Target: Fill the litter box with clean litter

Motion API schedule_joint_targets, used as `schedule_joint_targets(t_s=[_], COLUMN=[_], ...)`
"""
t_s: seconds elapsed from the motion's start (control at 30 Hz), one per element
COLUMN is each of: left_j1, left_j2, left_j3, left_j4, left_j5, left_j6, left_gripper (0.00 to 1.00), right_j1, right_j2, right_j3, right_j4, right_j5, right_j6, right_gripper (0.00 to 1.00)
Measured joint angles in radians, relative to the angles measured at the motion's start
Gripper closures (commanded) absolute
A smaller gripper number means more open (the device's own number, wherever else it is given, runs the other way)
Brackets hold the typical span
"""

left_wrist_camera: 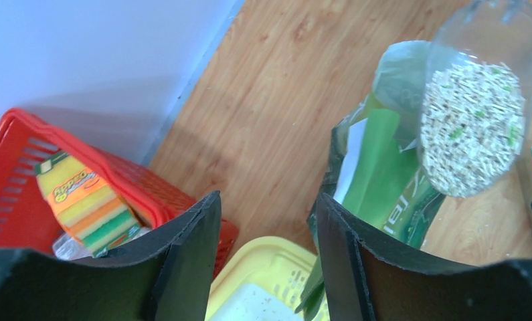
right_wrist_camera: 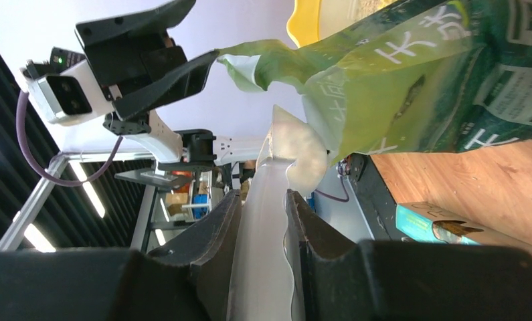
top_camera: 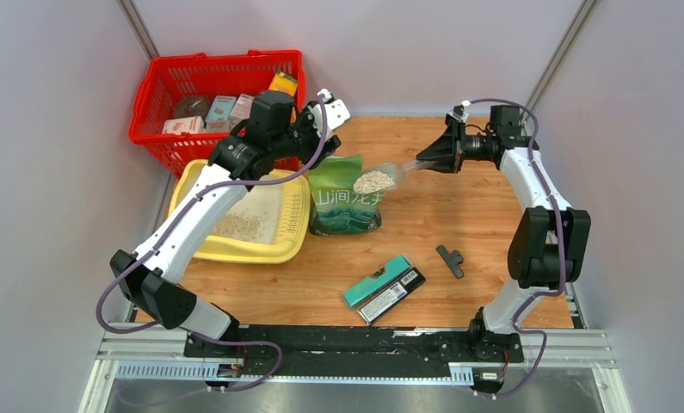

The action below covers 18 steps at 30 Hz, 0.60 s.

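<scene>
The pale-yellow litter box (top_camera: 235, 252) lies at the left, with a patch of beige clean litter (top_camera: 239, 226) on its cream floor. Its corner shows in the left wrist view (left_wrist_camera: 263, 257). The green printed bag (top_camera: 347, 211) stands to its right. My right gripper (top_camera: 433, 159) is shut on the handle of the translucent scoop (right_wrist_camera: 276, 200). The scoop's bowl holds litter (top_camera: 372, 181) over the bag's top, also seen in the left wrist view (left_wrist_camera: 470, 127). My left gripper (top_camera: 328, 139) is open at the bag's mouth. The bag's flap (right_wrist_camera: 249, 60) rests against one finger (left_wrist_camera: 336, 254).
A red mesh basket (top_camera: 175, 90) with small packs, among them a striped sponge pack (left_wrist_camera: 82, 194), stands behind the litter box. A teal box (top_camera: 377, 280), a black box (top_camera: 392, 295) and a small black T-shaped piece (top_camera: 450, 260) lie on the wooden table. Grey walls close in on three sides.
</scene>
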<state>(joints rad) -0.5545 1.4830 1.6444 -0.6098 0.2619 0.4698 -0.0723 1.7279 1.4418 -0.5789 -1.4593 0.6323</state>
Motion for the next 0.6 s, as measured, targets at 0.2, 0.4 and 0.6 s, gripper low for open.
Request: schedule_joint_targets(t_s=[0.2,0.4,0.6], left_j1=[0.053,0.142,0.215], left_j2=[-0.068,-0.172,-0.296], left_j3=[-0.057,-0.119,-0.217], left_j4=[0.008,-0.002,-0.026], left_j5=[-0.05,-0.085,-0.114], left_j6=[0.002,0.005,0.009], left_gripper=[0.37,0.37,0.36], right_j1=[0.088,0.188,0.311], right_j2=[0.002,0.042,0.178], right_j3=[0.064,0.166,0.341], right_j4=[-0.039,-0.075,-0.158], right_j5=[0.0,-0.001,-0.002], right_j6=[-0.009,-0.011,-0.005], right_gripper=[1.0,1.0,1.0])
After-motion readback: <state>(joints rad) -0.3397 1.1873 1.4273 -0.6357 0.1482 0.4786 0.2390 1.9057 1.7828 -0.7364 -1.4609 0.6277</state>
